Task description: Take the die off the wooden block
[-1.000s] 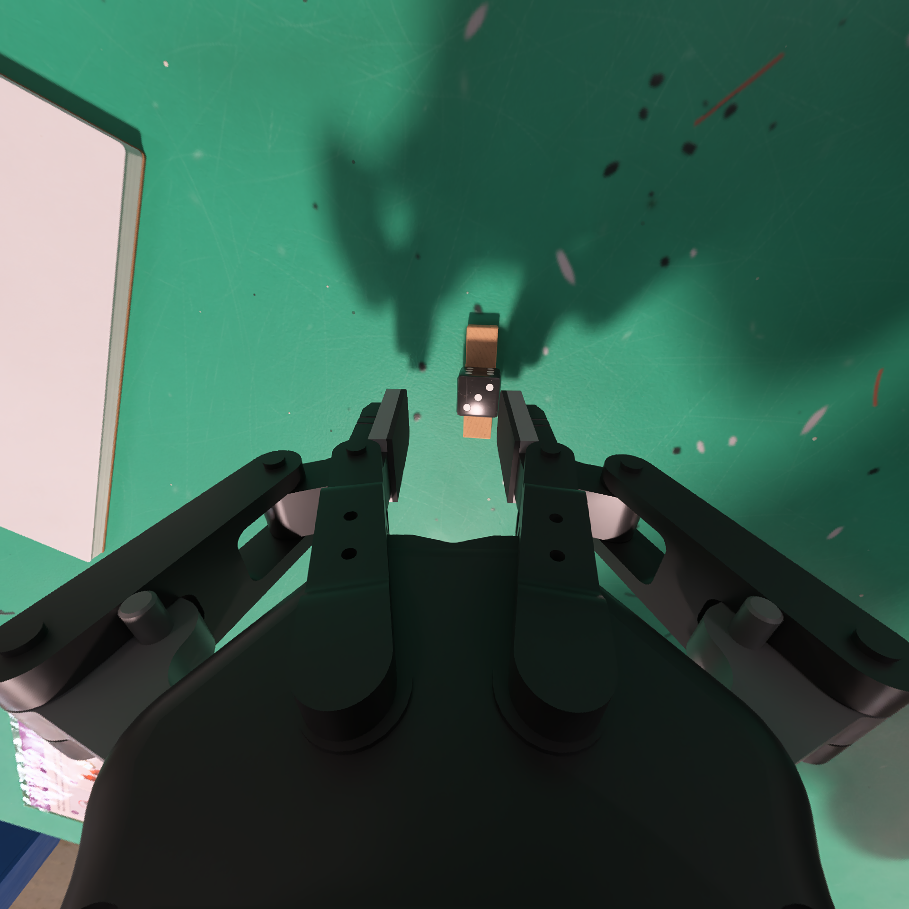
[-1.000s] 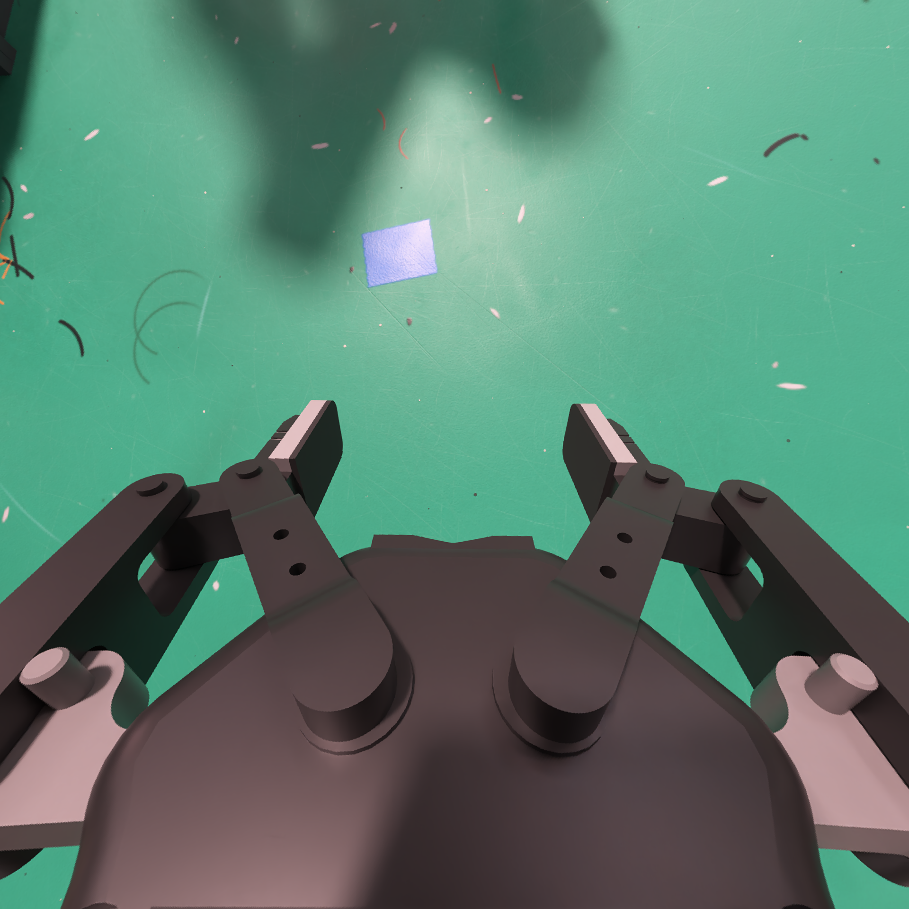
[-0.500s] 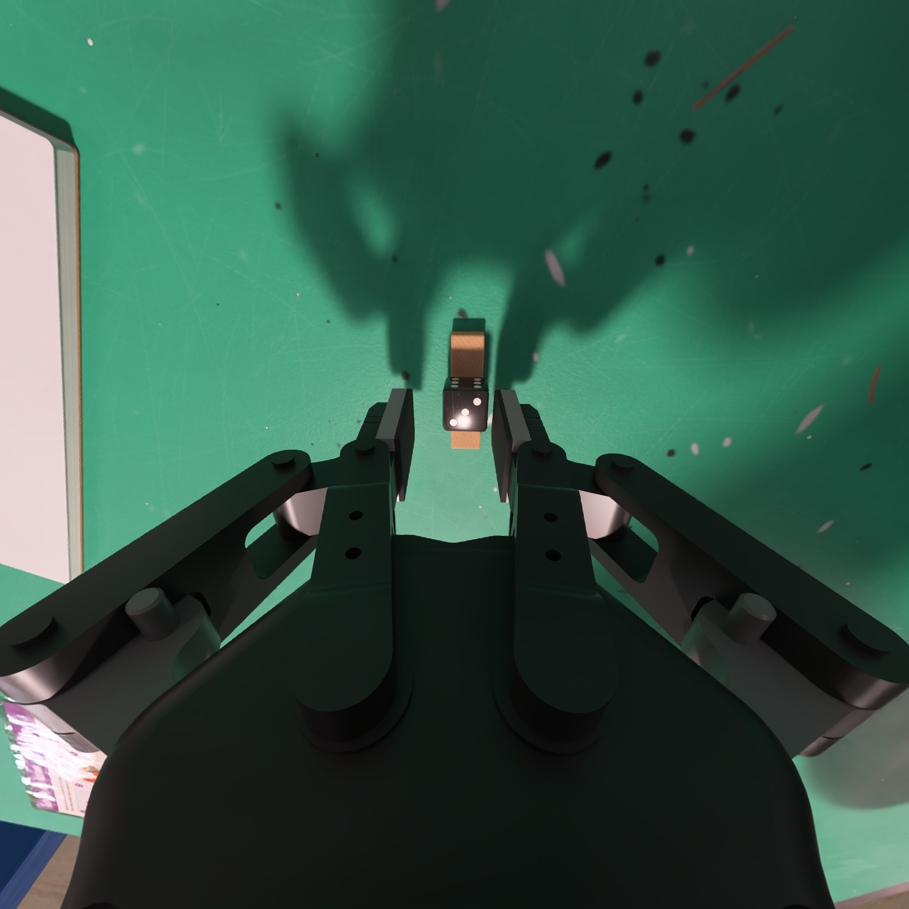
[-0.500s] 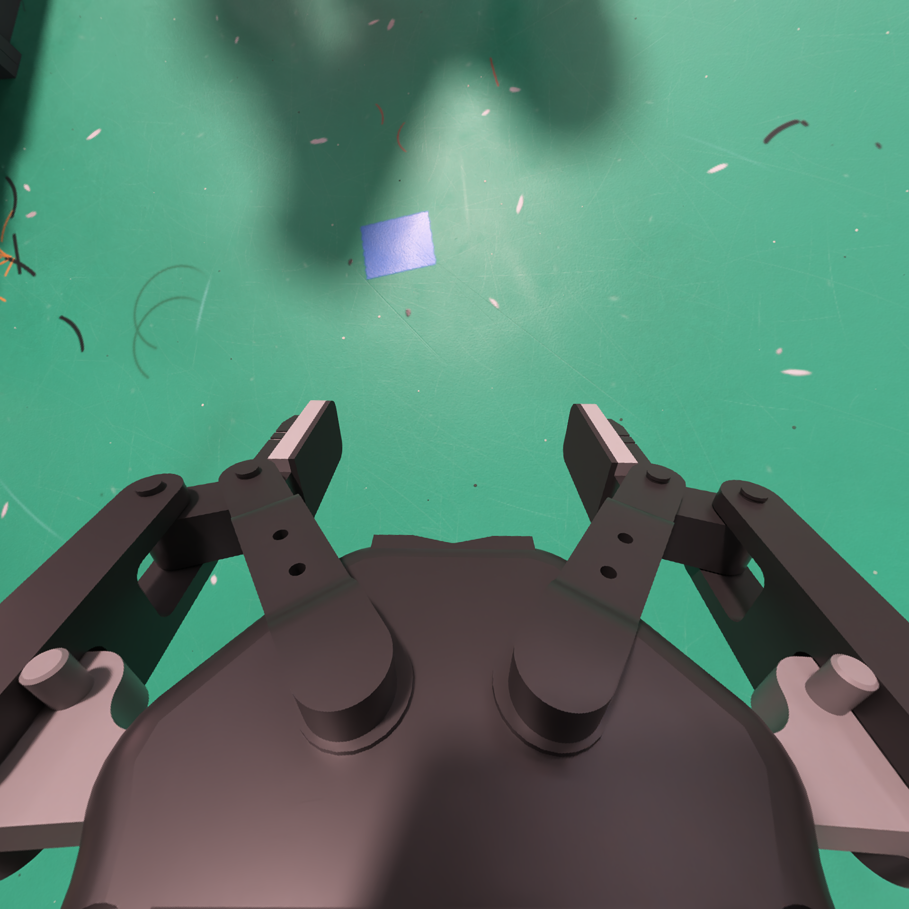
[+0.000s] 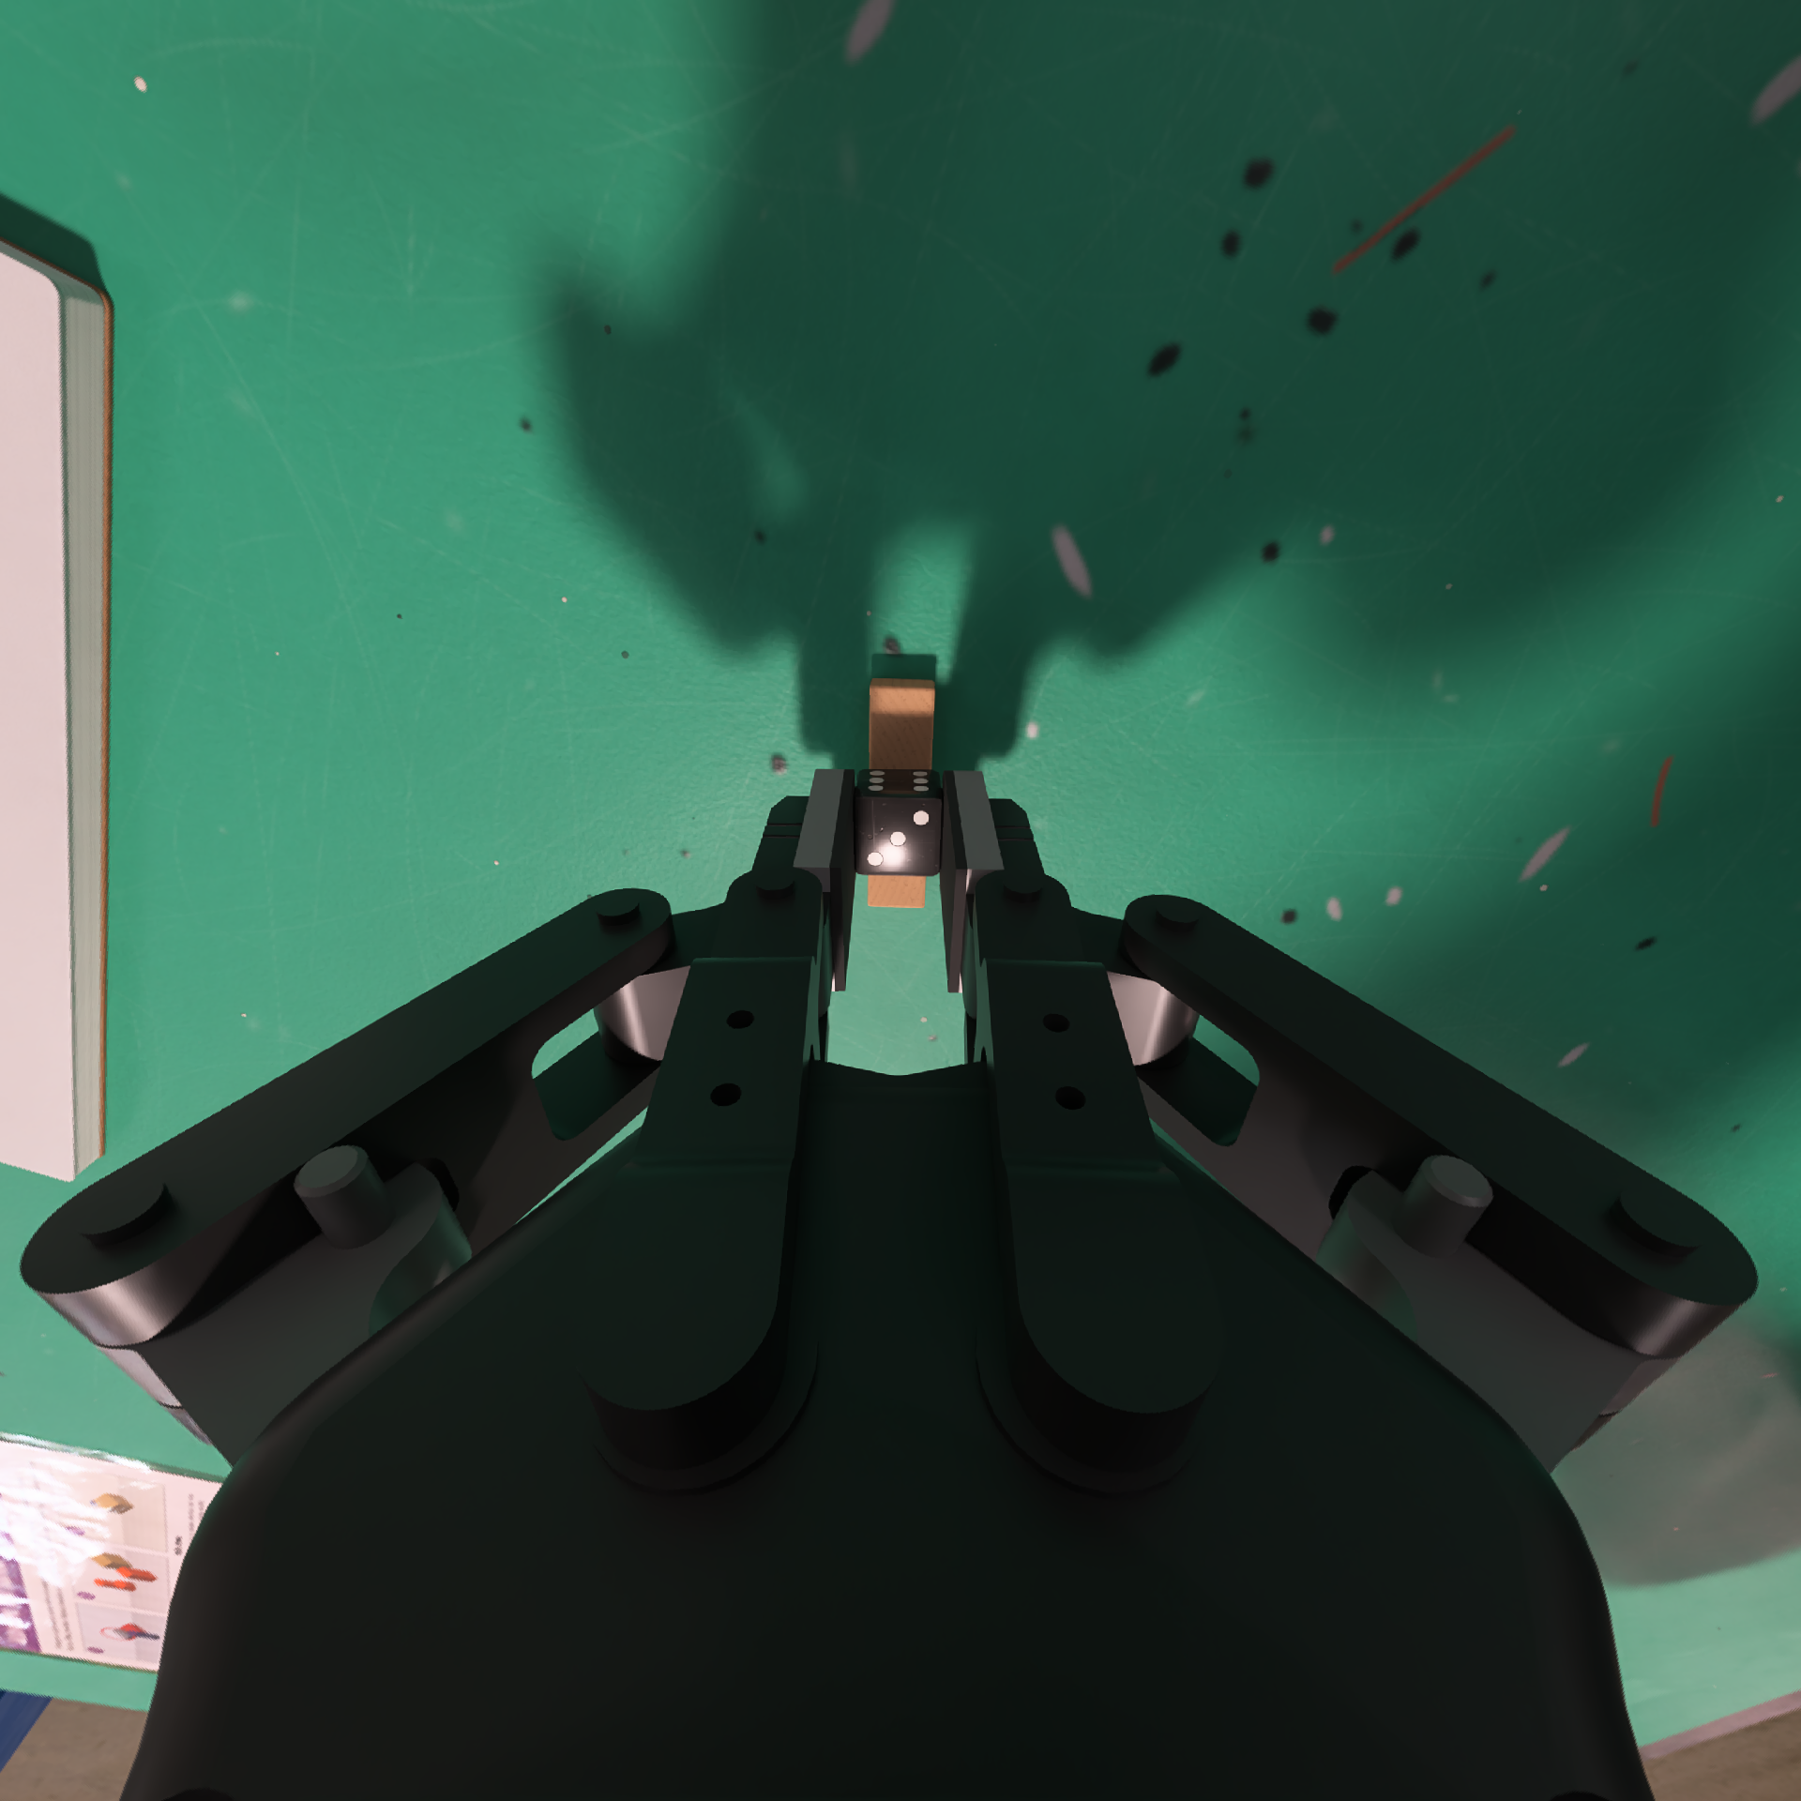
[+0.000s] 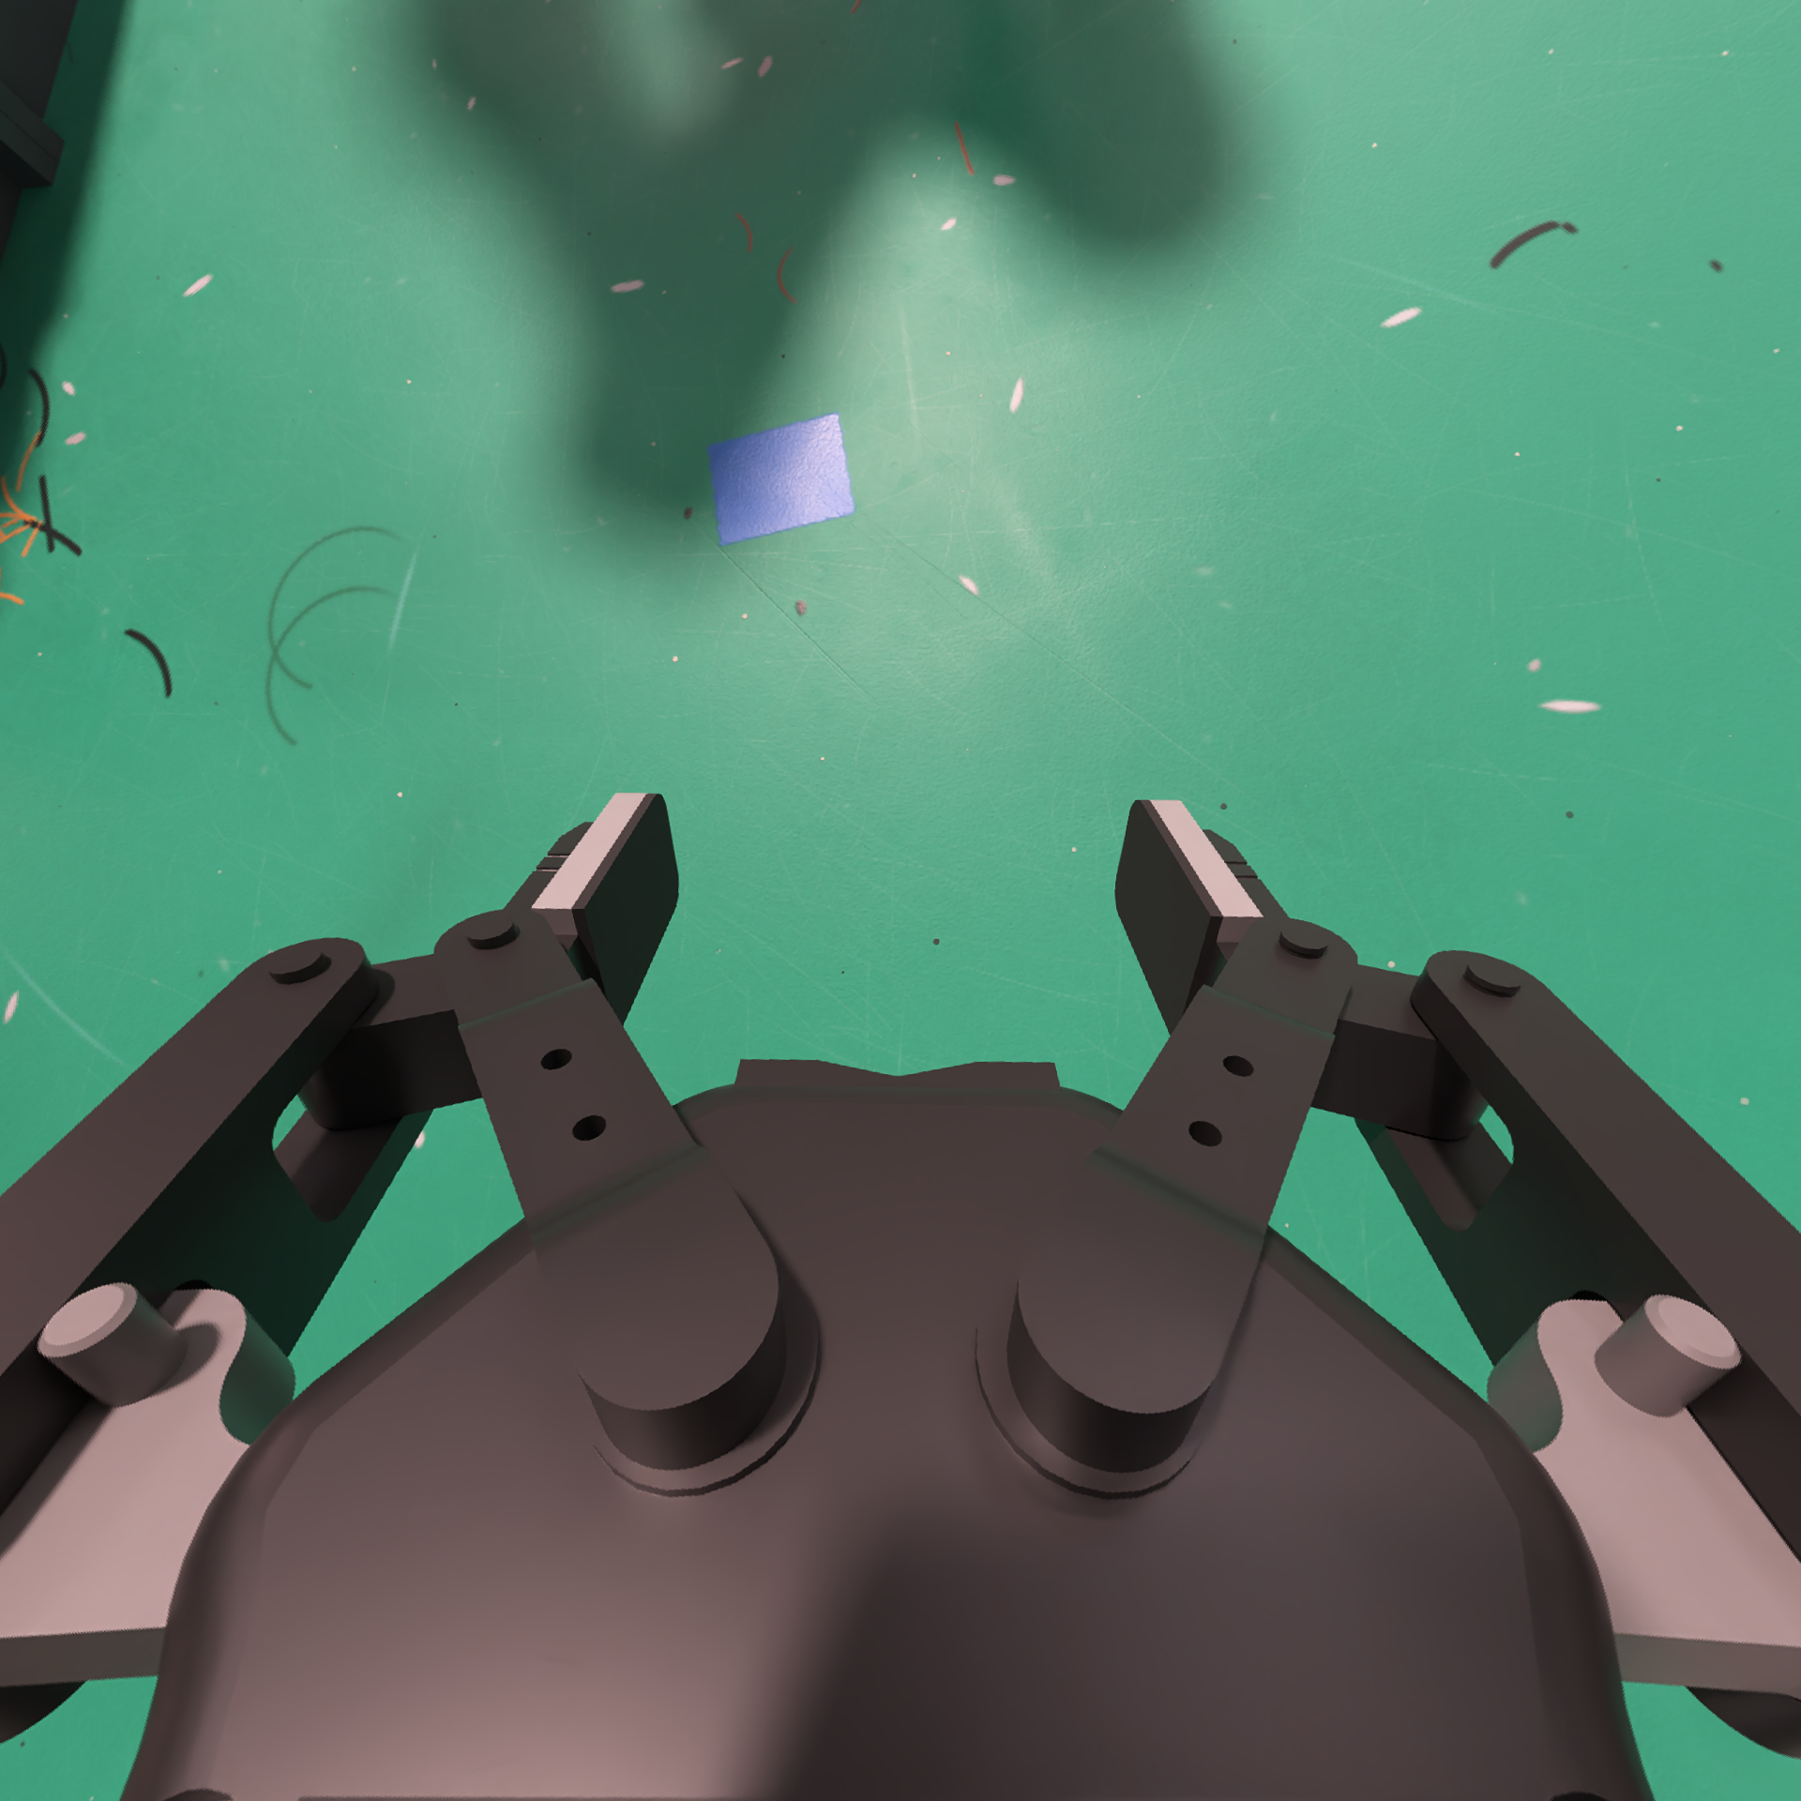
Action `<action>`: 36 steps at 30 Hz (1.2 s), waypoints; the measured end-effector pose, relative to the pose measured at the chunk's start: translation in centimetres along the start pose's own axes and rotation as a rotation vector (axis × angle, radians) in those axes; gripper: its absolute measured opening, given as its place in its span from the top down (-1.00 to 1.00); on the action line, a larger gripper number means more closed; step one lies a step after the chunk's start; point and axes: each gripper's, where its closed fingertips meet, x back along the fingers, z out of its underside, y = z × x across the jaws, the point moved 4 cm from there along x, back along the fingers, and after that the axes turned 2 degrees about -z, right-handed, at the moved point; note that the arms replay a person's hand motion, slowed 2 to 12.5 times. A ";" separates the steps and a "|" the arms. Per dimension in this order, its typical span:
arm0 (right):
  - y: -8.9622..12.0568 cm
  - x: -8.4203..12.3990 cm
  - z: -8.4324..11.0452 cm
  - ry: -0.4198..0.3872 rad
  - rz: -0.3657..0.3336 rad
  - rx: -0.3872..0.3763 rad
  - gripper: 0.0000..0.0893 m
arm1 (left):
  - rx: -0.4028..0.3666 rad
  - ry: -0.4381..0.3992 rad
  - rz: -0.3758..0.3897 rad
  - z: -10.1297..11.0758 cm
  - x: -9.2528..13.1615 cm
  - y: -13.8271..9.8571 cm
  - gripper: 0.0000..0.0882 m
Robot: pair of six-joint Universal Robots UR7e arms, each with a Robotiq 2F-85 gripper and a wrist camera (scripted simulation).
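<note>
Between my left gripper's (image 5: 898, 828) two pads sits the black die (image 5: 898, 834), pinched from both sides; each pad lies flush against a die face. Beneath and beyond the die runs the wooden block (image 5: 900, 729), its far end showing at 12 o'clock from the die and a short near end at 6 o'clock. I cannot tell from this angle whether the die rests on the block or is clear of it. The green mat (image 5: 390, 585) carries the gripper's shadow over the block's far end. At 9 o'clock, at the left edge of the left wrist view, lies a white board (image 5: 39, 702) with a greenish rim; at 7 o'clock, a printed sheet (image 5: 78, 1559).

My right gripper (image 6: 897, 877) hangs over bare mat with its fingers (image 6: 624, 877) spread wide and nothing between them. A small blue square (image 6: 780, 478) lies flat on the mat at 12 o'clock from it, well apart. Dark and orange scraps (image 6: 29, 517) litter the mat at 10 o'clock.
</note>
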 end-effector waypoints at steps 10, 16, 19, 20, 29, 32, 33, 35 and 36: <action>0.1 0.4 0.1 -0.026 0.000 0.003 -0.76 | 0.049 0.006 -0.018 0.2 0.2 -0.1 0.64; 0.4 0.8 0.1 -0.041 0.006 0.017 -0.76 | 0.091 -0.007 -0.034 0.4 1.0 -0.2 0.64; 0.6 1.1 0.1 -0.051 0.011 0.025 -0.76 | 0.117 -0.028 -0.044 0.5 1.7 -0.2 0.64; 0.7 1.1 0.1 -0.054 0.013 0.028 -0.76 | 0.126 -0.037 -0.047 0.5 2.0 -0.2 0.64; 1.4 1.9 0.3 -0.087 0.022 0.039 -0.75 | 0.203 -0.125 -0.074 0.3 5.1 -0.4 0.64; 1.6 2.2 0.5 -0.095 0.026 0.041 -0.75 | 0.226 -0.153 -0.089 0.2 6.2 -0.5 0.64; 1.7 2.2 0.6 -0.097 0.027 0.042 -0.75 | 0.233 -0.161 -0.095 0.2 6.6 -0.5 0.64; 1.8 2.4 0.7 -0.101 0.030 0.044 -0.75 | 0.245 -0.178 -0.108 0.2 7.3 -0.5 0.64; 1.9 2.5 0.8 -0.103 0.031 0.045 -0.75 | 0.251 -0.186 -0.115 0.1 7.7 -0.6 0.64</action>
